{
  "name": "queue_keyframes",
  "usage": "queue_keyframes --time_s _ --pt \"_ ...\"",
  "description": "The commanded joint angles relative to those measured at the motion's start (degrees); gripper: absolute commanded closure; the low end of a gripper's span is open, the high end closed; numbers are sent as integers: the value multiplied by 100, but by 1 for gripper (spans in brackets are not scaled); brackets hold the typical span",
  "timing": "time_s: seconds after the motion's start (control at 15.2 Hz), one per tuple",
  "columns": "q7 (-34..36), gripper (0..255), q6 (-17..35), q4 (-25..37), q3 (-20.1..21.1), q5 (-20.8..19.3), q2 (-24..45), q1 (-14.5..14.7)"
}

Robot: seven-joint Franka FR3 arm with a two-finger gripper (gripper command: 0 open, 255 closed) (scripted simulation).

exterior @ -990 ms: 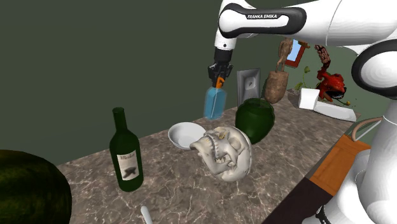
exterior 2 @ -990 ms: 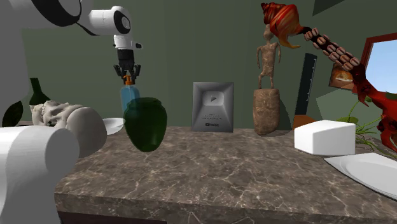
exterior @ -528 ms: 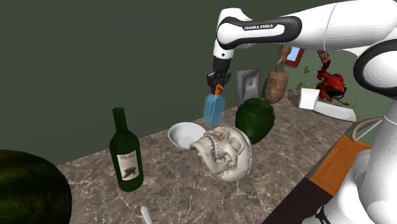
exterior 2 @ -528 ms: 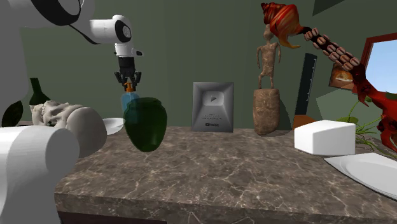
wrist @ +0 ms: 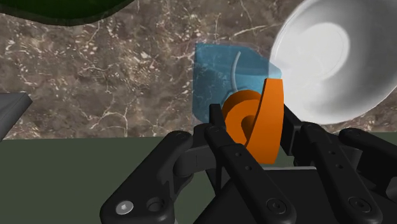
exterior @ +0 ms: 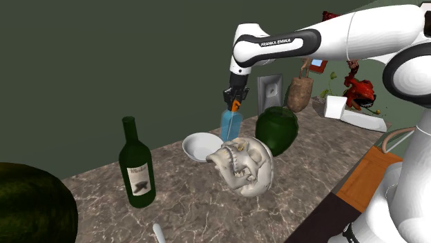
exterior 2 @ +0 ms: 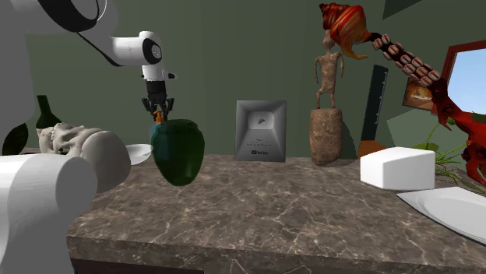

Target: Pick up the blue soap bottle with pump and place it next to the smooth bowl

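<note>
A translucent blue soap bottle (exterior: 231,125) with an orange pump (wrist: 256,121) hangs upright, low over the marble counter. My black gripper (exterior: 233,96) is shut on the pump and neck from above. The bottle's base is close beside the white smooth bowl (exterior: 199,146), between it and the dark green vase (exterior: 277,128). In the wrist view the blue bottle (wrist: 222,79) lies just past the fingers (wrist: 219,143), with the bowl (wrist: 333,60) right next to it. In the second exterior view the gripper (exterior 2: 157,107) is above the vase (exterior 2: 178,149), which hides most of the bottle.
A pale skull (exterior: 243,164) lies in front of the bowl. A dark green wine bottle (exterior: 137,168) stands toward the shoulder view's left. A grey plaque (exterior: 270,90), a brown figurine (exterior: 299,88) and a white box (exterior: 336,107) line the back. The counter's front edge runs by the stand.
The arm has lowered the bottle steadily toward the counter, ending beside the bowl. The grip has stayed shut on the pump.
</note>
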Motion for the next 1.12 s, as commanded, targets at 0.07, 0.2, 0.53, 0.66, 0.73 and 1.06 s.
queue_keyframes --time_s 0.07,0.2,0.53,0.66,0.73,1.06 --pt "-11 255 235 -199 1 10 31 -2" --pt "-11 255 235 -199 1 10 31 -2" --pt "-11 255 235 -199 1 10 31 -2" --pt "-11 0 236 -200 1 10 31 -2" --pt "-11 0 236 -200 1 10 32 -2" --pt "0 0 -132 116 -3 -6 -22 -3"
